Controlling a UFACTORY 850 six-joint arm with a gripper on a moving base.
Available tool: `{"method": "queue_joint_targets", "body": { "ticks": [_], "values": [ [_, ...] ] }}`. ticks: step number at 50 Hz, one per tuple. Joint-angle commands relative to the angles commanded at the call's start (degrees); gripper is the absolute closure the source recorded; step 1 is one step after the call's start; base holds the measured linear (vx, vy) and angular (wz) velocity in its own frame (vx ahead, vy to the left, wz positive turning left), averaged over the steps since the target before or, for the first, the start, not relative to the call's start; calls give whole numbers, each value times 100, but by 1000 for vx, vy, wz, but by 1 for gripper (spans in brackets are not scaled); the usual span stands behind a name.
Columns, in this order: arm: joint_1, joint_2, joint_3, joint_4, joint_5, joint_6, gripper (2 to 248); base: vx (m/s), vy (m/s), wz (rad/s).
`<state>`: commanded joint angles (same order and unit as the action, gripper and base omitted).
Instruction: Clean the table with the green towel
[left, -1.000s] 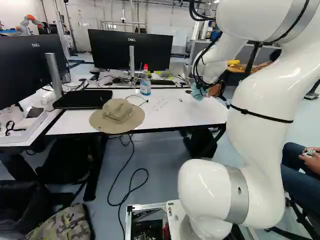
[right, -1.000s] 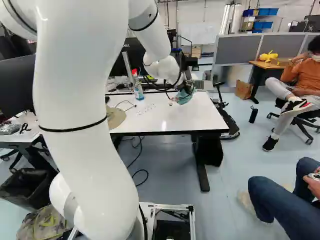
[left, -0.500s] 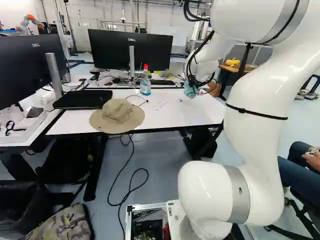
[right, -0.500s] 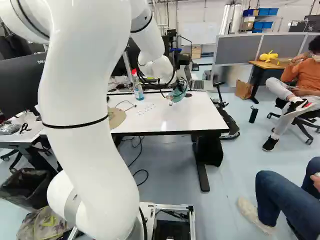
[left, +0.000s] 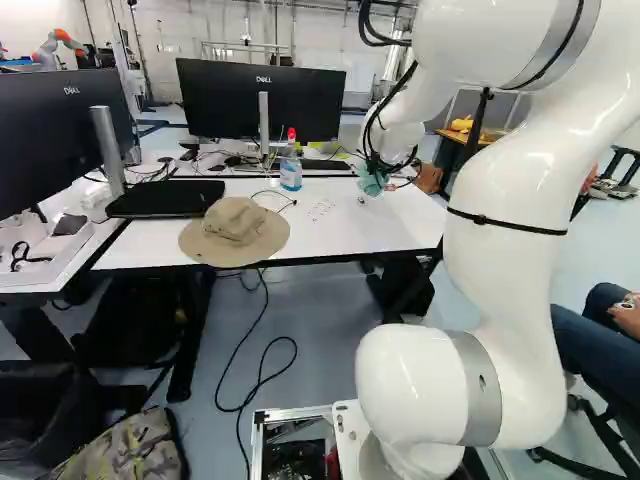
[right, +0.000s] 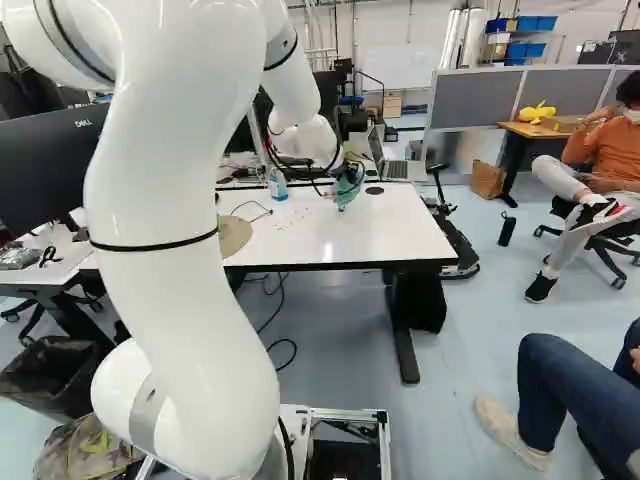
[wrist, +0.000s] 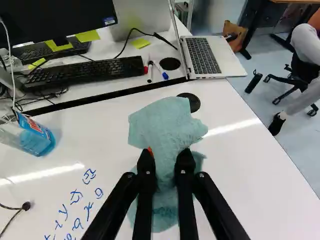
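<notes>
In the right base view my gripper (right: 352, 174) is over the white table (right: 400, 230), with the green towel (right: 345, 192) hanging from it. The wrist view shows the gripper (wrist: 166, 156) shut on the bunched towel (wrist: 167, 122), which spreads ahead of the fingers and below them. Whether the towel touches the tabletop I cannot tell. Blue handwritten marks (wrist: 76, 196) lie on the table beside the gripper, on the spray bottle's side. That bottle (left: 291, 172) of blue liquid stands near the table's back edge.
A tan hat (left: 235, 230) lies at the table's front edge, with a thin cable (left: 275, 195) beside it. Behind the table's back edge are a laptop (wrist: 202, 55), markers (wrist: 150, 71), a keyboard (wrist: 85, 72) and monitors. Another robot (left: 55, 45) stands far back.
My arm has swung left in both base views, carrying the towel toward the bottle and the marks. The gripper has stayed shut; the base has not moved.
</notes>
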<state>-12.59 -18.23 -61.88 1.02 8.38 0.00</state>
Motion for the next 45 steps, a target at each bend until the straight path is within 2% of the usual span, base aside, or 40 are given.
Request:
{"method": "queue_joint_targets", "body": {
  "ticks": [26, 45],
  "values": [
    [9, -366, -82, 0, 213, 0, 200, 0, 0, 0],
    [156, -681, -206, 0, 354, 0, 200, 0, 0, 0]
  ]
}}
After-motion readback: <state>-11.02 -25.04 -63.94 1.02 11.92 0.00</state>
